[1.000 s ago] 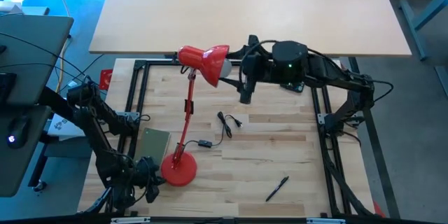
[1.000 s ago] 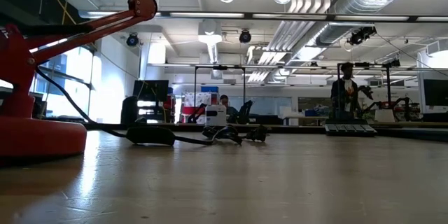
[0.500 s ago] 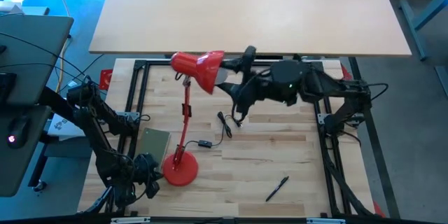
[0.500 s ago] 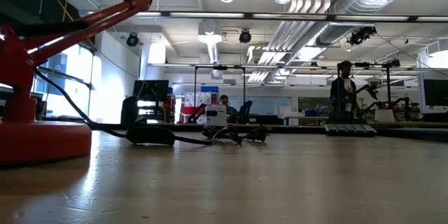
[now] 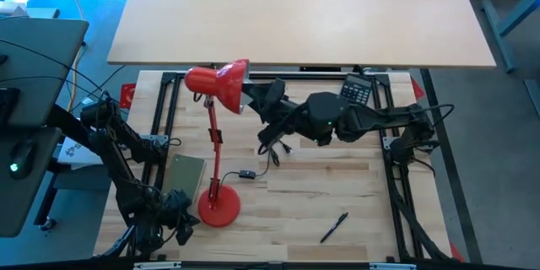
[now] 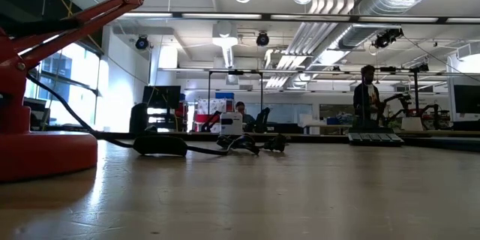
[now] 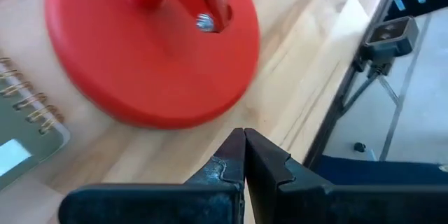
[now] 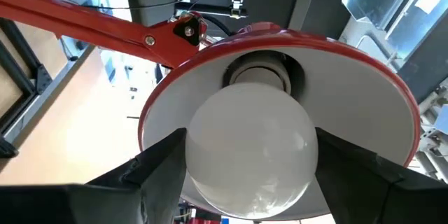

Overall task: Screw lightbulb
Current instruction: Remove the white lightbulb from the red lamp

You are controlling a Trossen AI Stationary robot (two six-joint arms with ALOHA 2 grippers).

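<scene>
The white lightbulb (image 8: 248,140) sits inside the red lamp shade (image 5: 218,82), its narrow end in the socket (image 8: 260,75). My right gripper (image 5: 251,94) reaches level into the shade's mouth from the table's right and is closed on the bulb. The lamp's thin arm (image 5: 213,139) runs down to the round red base (image 5: 219,206), which rests on the wooden table. My left gripper (image 7: 243,155) is shut at the table's near left, its tips right beside the base's rim (image 7: 224,105). My right gripper pinches the bulb's round globe between its two fingers (image 8: 162,168), one on each side at its widest part (image 8: 201,155). The fingers come in level from the table's right, along the bulb's axis. The bulb is seated in the shade, clear of the table. My left gripper's shut tips stand at the lamp base's rim; I cannot tell whether they touch it.
A green spiral notebook (image 5: 187,174) lies left of the lamp base. The lamp's cord with its switch (image 5: 246,173) and plug (image 5: 277,146) trails across the table's middle. A black pen (image 5: 334,227) lies near the front right, a calculator (image 5: 356,90) at the far right.
My right gripper has gone toward the table's left and rolled about its own axis with the bulb between its fingers. The shade and the upper lamp arm have swung left with it. The base has stayed about where it was.
</scene>
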